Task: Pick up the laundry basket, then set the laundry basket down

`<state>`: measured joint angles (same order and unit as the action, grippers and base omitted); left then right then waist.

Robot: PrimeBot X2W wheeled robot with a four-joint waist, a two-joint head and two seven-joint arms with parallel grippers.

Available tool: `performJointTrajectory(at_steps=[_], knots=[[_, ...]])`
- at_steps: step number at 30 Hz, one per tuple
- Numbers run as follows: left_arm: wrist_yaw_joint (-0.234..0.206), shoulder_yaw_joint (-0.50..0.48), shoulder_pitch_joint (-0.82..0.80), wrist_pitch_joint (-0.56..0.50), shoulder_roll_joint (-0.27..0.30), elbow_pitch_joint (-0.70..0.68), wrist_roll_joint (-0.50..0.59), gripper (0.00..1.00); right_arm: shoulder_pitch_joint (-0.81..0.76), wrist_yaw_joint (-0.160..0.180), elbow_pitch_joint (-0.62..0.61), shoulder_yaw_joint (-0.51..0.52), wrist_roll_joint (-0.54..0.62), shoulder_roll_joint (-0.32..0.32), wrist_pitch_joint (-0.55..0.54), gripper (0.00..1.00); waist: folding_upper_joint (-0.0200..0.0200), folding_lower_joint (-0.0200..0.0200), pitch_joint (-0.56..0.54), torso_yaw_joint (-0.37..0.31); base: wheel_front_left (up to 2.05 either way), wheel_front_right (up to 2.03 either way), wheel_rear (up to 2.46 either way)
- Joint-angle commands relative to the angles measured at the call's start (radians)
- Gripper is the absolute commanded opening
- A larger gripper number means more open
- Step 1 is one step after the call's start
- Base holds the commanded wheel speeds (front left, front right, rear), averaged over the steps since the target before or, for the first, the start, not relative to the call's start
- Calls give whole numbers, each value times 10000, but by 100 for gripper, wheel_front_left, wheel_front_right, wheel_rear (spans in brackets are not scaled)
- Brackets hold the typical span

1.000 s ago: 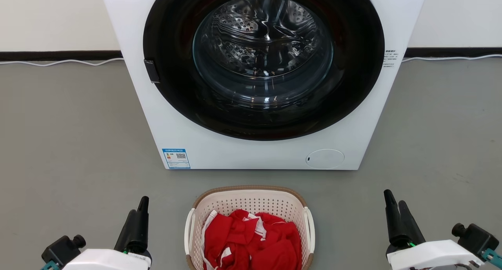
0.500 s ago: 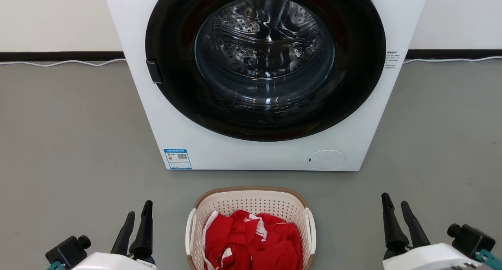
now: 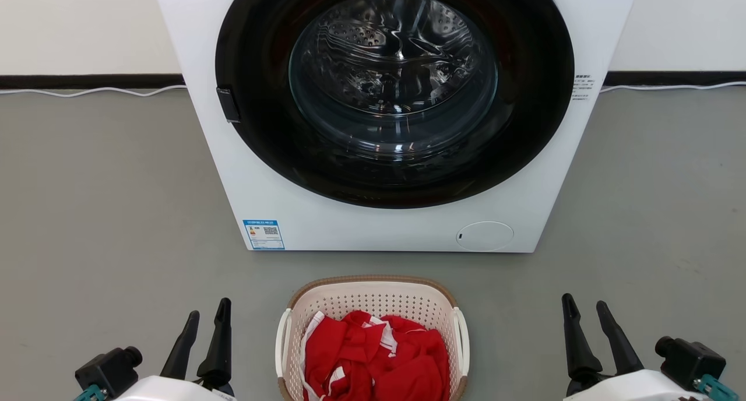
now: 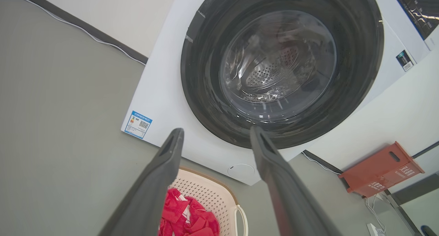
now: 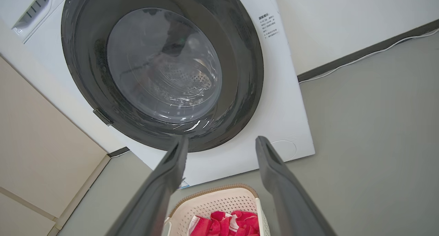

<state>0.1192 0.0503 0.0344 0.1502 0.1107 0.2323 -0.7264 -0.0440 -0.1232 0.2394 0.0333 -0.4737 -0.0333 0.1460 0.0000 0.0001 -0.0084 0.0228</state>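
Against the picture of a second ago, the left tool (image 3: 209, 308) is seen with its two fingers side by side and a clear gap between them, where they had overlapped. It is released and nothing is held in it. The same is seen of the right tool (image 3: 583, 301): its fingers, formerly almost in line, are now spread apart in view, released and empty. Both tools are placed a little lower in the head view than before. The washer (image 3: 396, 232) is shifted slightly to the right in the picture, which is put down to the camera. The basket (image 3: 373, 302) is unchanged in its place relative to the washer.

The basket is set on the floor (image 3: 87, 185) just in front of the washer, below the middle of its round door (image 3: 245, 156), with a strip of bare floor left between them. Each tool is kept well apart from it, the left one in front of the washer's left corner and the right one in front of its right corner.

The basket is rounded-rectangular, with cream-white perforated walls and a brown woven-look rim (image 3: 373, 279). A white handle is fixed at each side (image 3: 282, 343). Red clothes (image 3: 379, 360) with white trim are piled inside. Its near end is cut off by the bottom edge of the head view.
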Motion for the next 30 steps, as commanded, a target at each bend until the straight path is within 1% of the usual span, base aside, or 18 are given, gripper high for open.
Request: performJointTrajectory(at_steps=[1, 14, 30], knots=[[84, -174, -206, 183, 181, -281, 364, 100, 171, -55, -253, -219, 465, -122, 233, 100, 0, -1, 11, 1, 0, 0, 0], [97, -52, -168, 564, 348, -364, 1769, 100, 66, -63, -319, -367, 1885, -142, 611, 100, 0, -1, 10, 82, 0, 0, 0], [111, 43, -136, 1003, 502, -453, 3246, 100, -41, -73, -215, -346, 3488, -164, 1047, 100, 0, -1, 39, 118, 0, 0, 0]])
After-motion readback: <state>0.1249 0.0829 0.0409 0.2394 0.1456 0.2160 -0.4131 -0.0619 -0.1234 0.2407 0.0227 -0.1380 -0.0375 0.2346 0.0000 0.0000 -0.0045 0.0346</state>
